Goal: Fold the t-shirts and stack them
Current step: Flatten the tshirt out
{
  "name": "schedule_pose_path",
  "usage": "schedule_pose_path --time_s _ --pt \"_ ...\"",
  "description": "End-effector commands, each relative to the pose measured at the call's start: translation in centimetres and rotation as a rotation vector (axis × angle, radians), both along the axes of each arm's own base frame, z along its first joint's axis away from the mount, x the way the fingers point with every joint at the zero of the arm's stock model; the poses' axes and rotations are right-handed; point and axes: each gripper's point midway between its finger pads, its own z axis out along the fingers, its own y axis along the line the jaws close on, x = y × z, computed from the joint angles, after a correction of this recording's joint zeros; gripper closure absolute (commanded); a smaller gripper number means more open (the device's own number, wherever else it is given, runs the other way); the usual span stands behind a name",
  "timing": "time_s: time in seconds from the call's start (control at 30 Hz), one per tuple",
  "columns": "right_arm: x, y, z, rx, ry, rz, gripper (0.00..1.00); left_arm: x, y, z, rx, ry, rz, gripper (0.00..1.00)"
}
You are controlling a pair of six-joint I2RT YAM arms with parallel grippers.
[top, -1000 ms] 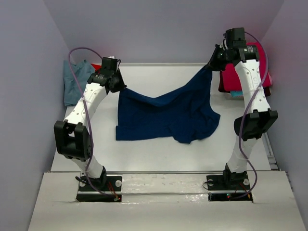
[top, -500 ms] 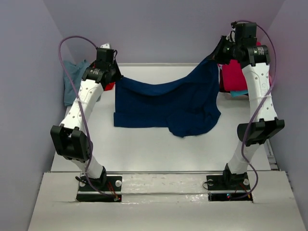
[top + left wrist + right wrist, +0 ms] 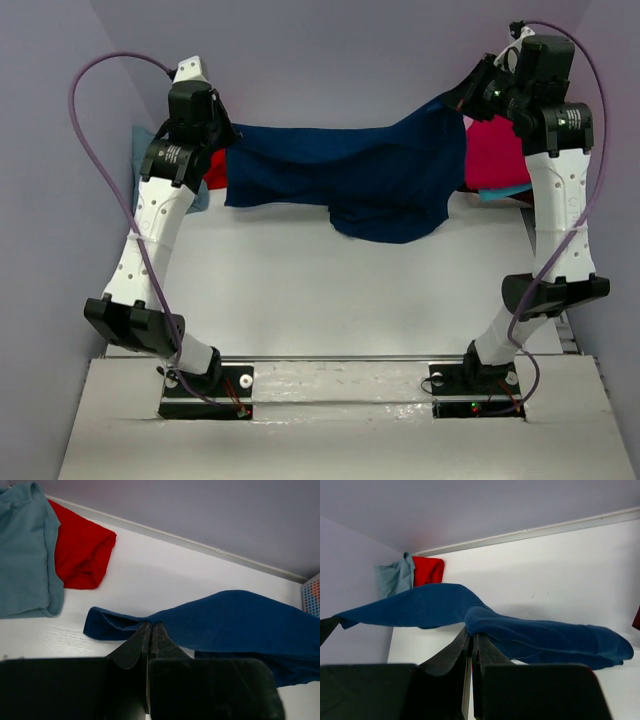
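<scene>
Our left gripper (image 3: 222,148) and right gripper (image 3: 458,100) are both clenched on the navy t-shirt (image 3: 350,175), one at each end of it. From the top camera we see the cloth strung between them at the far side of the worktop (image 3: 330,290), sagging into a fold towards the right; we cannot tell whether that fold touches the surface. Just behind the left gripper lie a blue-grey t-shirt (image 3: 140,150) and a red t-shirt (image 3: 213,172). Behind the right gripper there is a magenta t-shirt (image 3: 495,150) with a strip of turquoise cloth (image 3: 503,193) under its near edge. In the left wrist view, the closed fingertips (image 3: 159,632) pinch a folded corner of the navy cloth, which runs away to the right above the white surface. The red t-shirt and the blue-grey one lie side by side, touching, up on the left and well apart from the grip. In the right wrist view, the shut jaws hold a bunched edge of the navy t-shirt directly above them. The cloth spreads to both sides, and the two folded tees show small in the far corner.
</scene>
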Motion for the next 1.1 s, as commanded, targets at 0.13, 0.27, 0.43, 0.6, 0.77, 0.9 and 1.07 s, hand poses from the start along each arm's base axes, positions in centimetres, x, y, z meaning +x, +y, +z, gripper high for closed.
schedule_pose_path --time_s 0.13,0.27,0.43,0.6,0.77,0.9,1.07 --pt "-3.7 -0.2 9.2 0.047 -0.282 0.010 0.93 -2.7 1.3 8.8 -0.068 -0.263 0.029 0.94" --pt "-4.6 -0.1 10.2 0.065 -0.307 0.019 0.93 -3.7 1.2 10.0 -0.107 -0.305 0.023 0.94" --pt "-6.5 -0.1 11.8 0.085 -0.360 0.024 0.93 -5.2 2.0 11.5 -0.117 -0.350 0.046 0.94" --pt "-8.9 0.2 12.7 0.112 -0.384 0.046 0.93 -6.7 2.3 10.9 -0.136 -0.353 0.056 0.94" --pt "-10.0 0.6 10.6 0.114 -0.330 0.081 0.93 -8.8 2.3 9.8 -0.176 -0.358 0.041 0.94" --pt "-11.2 1.1 8.4 0.096 -0.284 0.113 0.93 -10.6 2.5 8.5 -0.208 -0.362 0.041 0.94" --pt "-13.9 1.3 7.8 0.070 -0.267 0.157 0.93 -13.1 3.0 7.1 -0.224 -0.349 0.046 0.94"
